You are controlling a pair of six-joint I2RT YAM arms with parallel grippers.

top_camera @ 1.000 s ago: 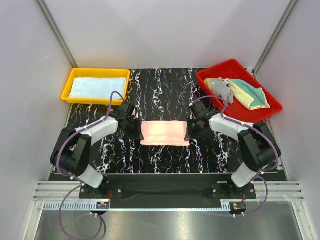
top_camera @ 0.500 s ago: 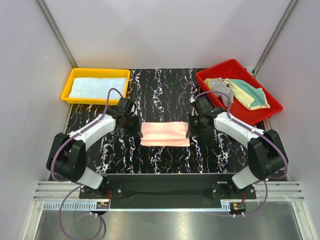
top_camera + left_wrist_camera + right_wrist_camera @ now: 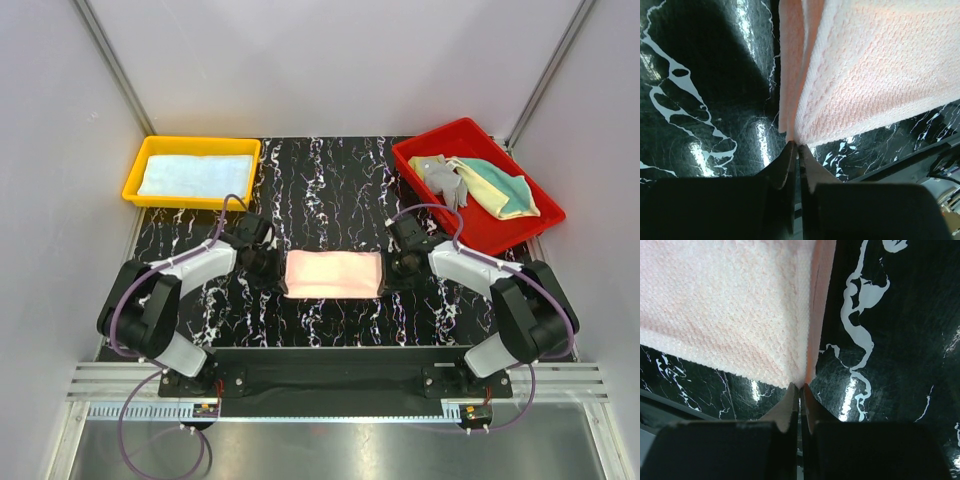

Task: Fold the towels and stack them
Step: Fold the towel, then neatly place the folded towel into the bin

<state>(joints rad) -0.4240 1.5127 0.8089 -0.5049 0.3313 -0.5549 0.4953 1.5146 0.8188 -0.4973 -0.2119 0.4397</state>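
A pink towel (image 3: 333,274), folded into a band, is stretched between my two grippers at the middle of the black marbled table (image 3: 330,180). My left gripper (image 3: 272,270) is shut on its left end. The left wrist view shows the left gripper (image 3: 796,145) pinching a corner of the pink towel (image 3: 870,75), two layers running away from the tips. My right gripper (image 3: 394,268) is shut on the right end. Seen from the right wrist, the right gripper (image 3: 801,386) pinches the pink towel (image 3: 725,305) the same way. A light blue towel (image 3: 195,175) lies flat in the yellow tray (image 3: 135,178).
The red tray (image 3: 500,225) at the back right holds a grey towel (image 3: 445,180), a yellow towel (image 3: 488,188) and a teal-green towel (image 3: 505,172) in a loose heap. White walls close in both sides and the back. The arm bases stand at the near edge.
Both grippers have moved toward the near edge with the pink towel's ends pinched in them. The towel has shifted slightly nearer and looks brighter.
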